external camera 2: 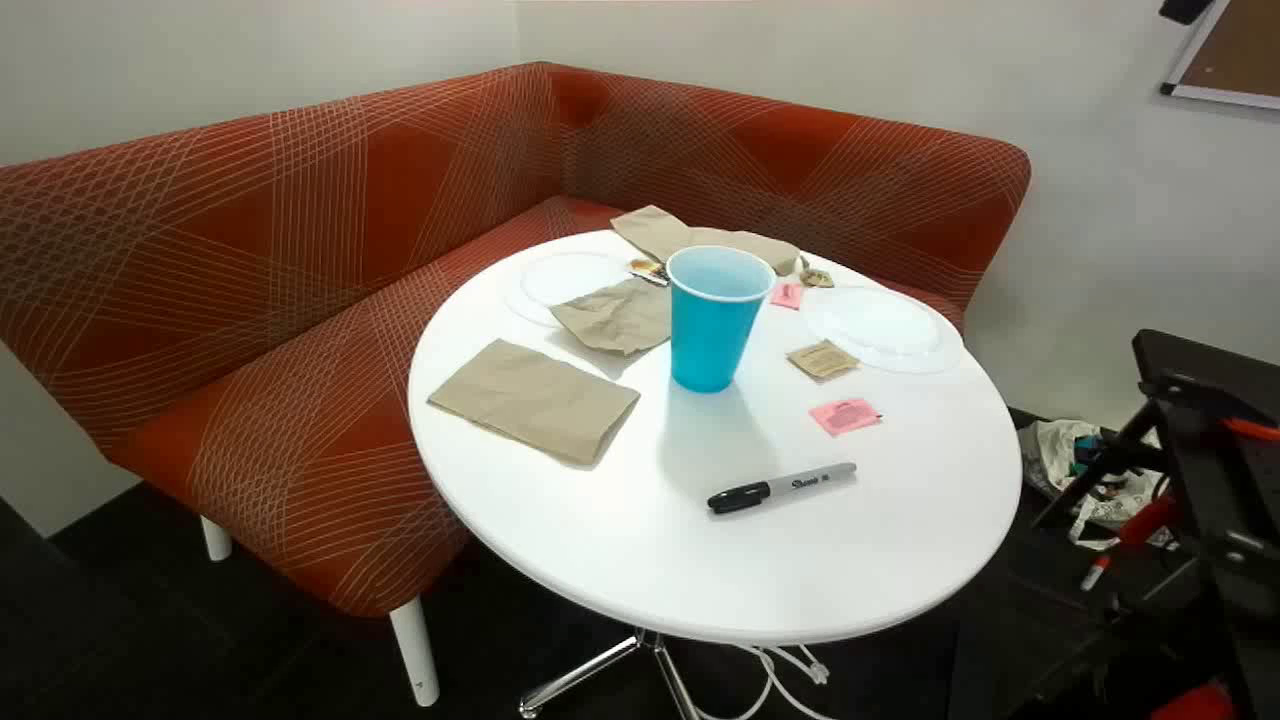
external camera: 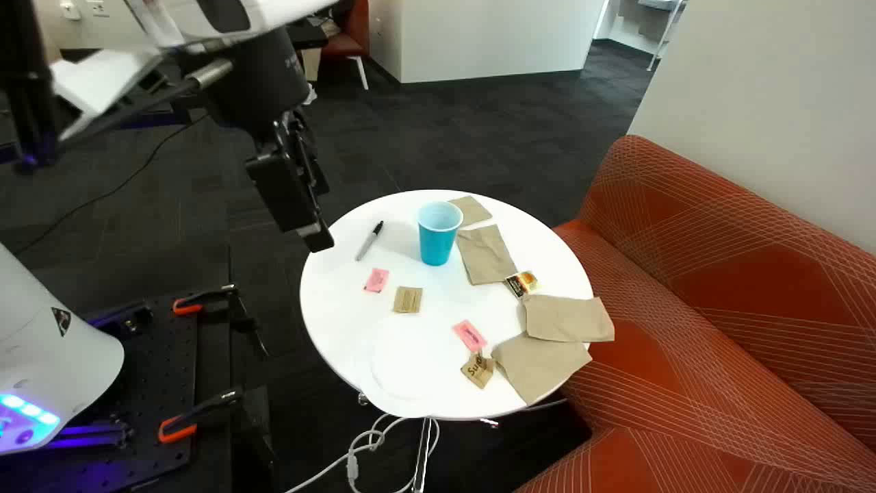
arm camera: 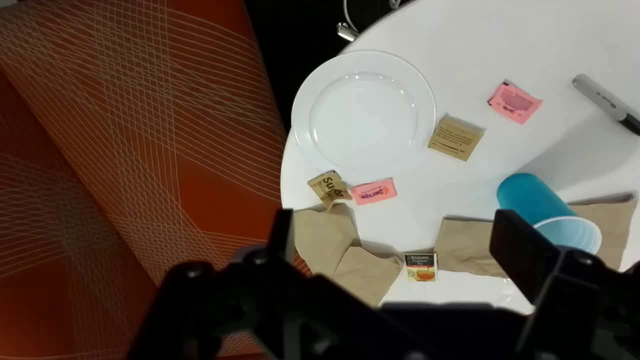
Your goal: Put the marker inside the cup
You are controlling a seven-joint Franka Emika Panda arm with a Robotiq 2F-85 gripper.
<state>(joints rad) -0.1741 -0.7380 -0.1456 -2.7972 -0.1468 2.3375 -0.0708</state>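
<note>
The marker, a grey pen with a black cap, lies flat on the round white table. It shows in both exterior views (external camera: 369, 241) (external camera 2: 783, 487) and at the right edge of the wrist view (arm camera: 606, 102). The turquoise cup stands upright near it, in both exterior views (external camera: 436, 245) (external camera 2: 708, 335). In the wrist view the cup (arm camera: 530, 197) is partly behind a finger. My gripper (arm camera: 394, 225) is open, with nothing between its fingers. In an exterior view the gripper (external camera: 319, 220) hangs above the table's edge, apart from marker and cup.
Brown napkins (external camera: 486, 253) lie beside and behind the cup. Pink packets (external camera 2: 846, 416), sugar packets (arm camera: 456, 137) and a tea packet (arm camera: 420, 266) lie flat. A white plate (arm camera: 306, 107) sits near the table (external camera 2: 600, 560) edge. A red sofa (external camera: 650, 356) borders the table.
</note>
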